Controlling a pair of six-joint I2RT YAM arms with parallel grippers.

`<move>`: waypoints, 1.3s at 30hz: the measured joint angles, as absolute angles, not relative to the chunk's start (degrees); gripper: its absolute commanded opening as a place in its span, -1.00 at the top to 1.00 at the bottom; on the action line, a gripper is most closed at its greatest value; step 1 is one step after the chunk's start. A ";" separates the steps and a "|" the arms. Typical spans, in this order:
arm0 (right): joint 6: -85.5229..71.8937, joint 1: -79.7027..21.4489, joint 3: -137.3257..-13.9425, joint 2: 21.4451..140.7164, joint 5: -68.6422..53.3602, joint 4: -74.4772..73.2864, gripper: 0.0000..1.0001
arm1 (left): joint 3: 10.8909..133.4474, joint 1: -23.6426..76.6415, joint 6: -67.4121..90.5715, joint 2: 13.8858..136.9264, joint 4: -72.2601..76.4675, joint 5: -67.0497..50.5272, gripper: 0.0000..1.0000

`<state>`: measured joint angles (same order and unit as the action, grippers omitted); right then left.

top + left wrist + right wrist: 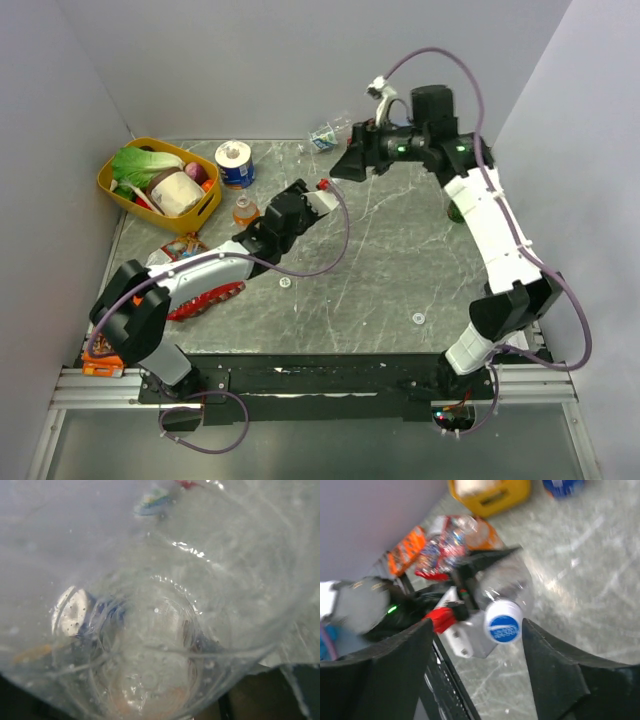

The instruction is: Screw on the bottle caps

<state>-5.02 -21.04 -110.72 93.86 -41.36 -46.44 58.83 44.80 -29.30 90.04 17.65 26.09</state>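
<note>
In the left wrist view a clear plastic bottle (150, 650) fills the picture. My left gripper (312, 203) is shut on its body, and its fingers are hidden behind the plastic. The bottle's neck points toward my right gripper (476, 625) and carries a white cap with a blue top (503, 622). That cap lies between the right fingers, close to the right one, and the jaws stand open with a wide gap on the left. The orange drink bottle (245, 210) stands just left of the left gripper. Two small white caps (285, 283) (418, 318) lie loose on the table.
A yellow basket (207, 208) of groceries sits at the back left, with a blue-and-white paper roll beside it. Another small bottle (325, 135) lies by the back wall. A red snack packet (205, 297) lies under the left arm. Dark green glass (455, 212) shows behind the right arm.
</note>
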 measured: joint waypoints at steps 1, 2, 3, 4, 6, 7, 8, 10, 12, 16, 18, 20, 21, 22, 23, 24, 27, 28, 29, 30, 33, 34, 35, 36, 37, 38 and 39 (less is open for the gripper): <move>-4.40 -20.21 -111.53 93.14 -43.64 -45.91 -0.73 | 59.16 44.23 -29.36 89.30 15.49 23.49 0.98; -3.53 -19.55 -111.70 92.20 -45.06 -45.45 -0.72 | 59.16 43.70 -29.52 88.40 13.23 20.03 0.98; -1.15 -18.68 -111.68 90.61 -47.79 -45.19 -0.69 | 59.16 42.83 -30.46 87.31 9.89 15.55 0.98; 1.48 -18.02 -111.59 88.82 -49.89 -45.19 -0.67 | 59.16 42.33 -31.14 86.61 7.55 12.56 0.98; 10.04 -17.39 -110.48 85.23 -53.23 -46.09 -0.58 | 59.16 40.91 -34.09 85.03 1.91 3.81 0.98; 15.90 -17.67 -109.60 82.72 -54.52 -47.88 -0.56 | 59.16 40.25 -35.73 84.31 -0.91 -0.21 0.98; 24.71 -18.33 -108.18 79.75 -55.68 -50.48 -0.51 | 59.16 39.51 -37.63 83.57 -3.73 -4.01 0.98; 37.01 -21.78 -106.26 75.90 -56.18 -54.72 -0.48 | 59.20 38.20 -41.76 82.17 -9.52 -11.31 0.97; 50.98 -25.58 -102.80 72.18 -55.51 -58.83 -0.47 | 59.81 37.23 -46.11 81.47 -14.81 -16.75 0.98; 73.60 -29.65 -96.47 68.69 -52.97 -66.17 -0.39 | 63.13 36.49 -53.54 81.78 -25.04 -24.53 0.98; 81.91 -30.50 -95.29 69.45 -51.35 -69.10 -0.36 | 65.12 36.45 -56.16 82.32 -28.18 -26.94 0.98; 87.61 -31.24 -94.98 70.85 -49.91 -70.81 -0.33 | 66.39 36.45 -57.87 82.72 -29.95 -28.75 0.98; 90.15 -31.68 -94.74 71.59 -49.23 -71.20 -0.32 | 66.63 36.40 -58.48 82.76 -30.50 -29.43 0.98; 92.33 -32.16 -94.39 72.23 -48.66 -71.53 -0.31 | 66.63 36.40 -59.05 82.76 -30.94 -30.02 0.98; 94.00 -32.71 -94.26 72.73 -48.25 -71.85 -0.29 | 66.63 36.40 -59.35 82.76 -31.35 -30.46 0.98; 95.37 -33.19 -94.13 73.06 -47.86 -71.99 -0.28 | 66.63 36.38 -59.59 82.76 -31.64 -30.83 0.98; 98.28 -34.37 -94.04 73.58 -47.40 -72.07 -0.23 | 66.63 36.38 -60.38 82.76 -32.23 -31.44 0.98; 99.04 -34.70 -94.04 73.67 -47.35 -72.10 -0.22 | 66.63 36.34 -60.55 82.78 -32.34 -31.66 0.98; 99.57 -34.98 -94.02 73.69 -47.35 -72.07 -0.21 | 66.63 36.34 -60.60 82.76 -32.42 -31.68 0.98; 100.18 -35.29 -93.84 73.69 -47.37 -72.03 -0.20 | 66.63 36.34 -60.69 82.76 -32.45 -31.70 0.98; 101.82 -36.21 -92.77 73.78 -47.35 -72.07 -0.18 | 66.63 36.29 -60.77 82.76 -32.42 -31.70 0.98; 102.26 -36.45 -92.40 73.91 -47.33 -72.18 -0.17 | 66.63 36.27 -60.77 82.76 -32.42 -31.70 0.98; 102.65 -36.64 -92.20 74.15 -47.27 -72.31 -0.17 | 66.63 36.23 -60.77 82.76 -32.42 -31.73 0.98; 102.98 -36.86 -92.14 74.48 -47.20 -72.42 -0.17 | 66.63 36.23 -60.77 82.76 -32.42 -31.73 0.98; 103.20 -36.95 -92.14 74.83 -47.18 -72.42 -0.16 | 66.63 36.21 -60.77 82.76 -32.40 -31.75 0.98; 103.31 -37.01 -92.14 75.11 -47.16 -72.42 -0.16 | 66.63 36.21 -60.75 82.76 -32.40 -31.77 0.98; 103.44 -37.06 -92.12 75.37 -47.11 -72.38 -0.15 | 66.63 36.18 -60.75 82.76 -32.36 -31.83 0.98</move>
<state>103.44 -37.06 -92.12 75.37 -47.11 -72.38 66.63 36.18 -60.75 82.76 -32.36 -31.83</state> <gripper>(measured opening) 0.585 0.573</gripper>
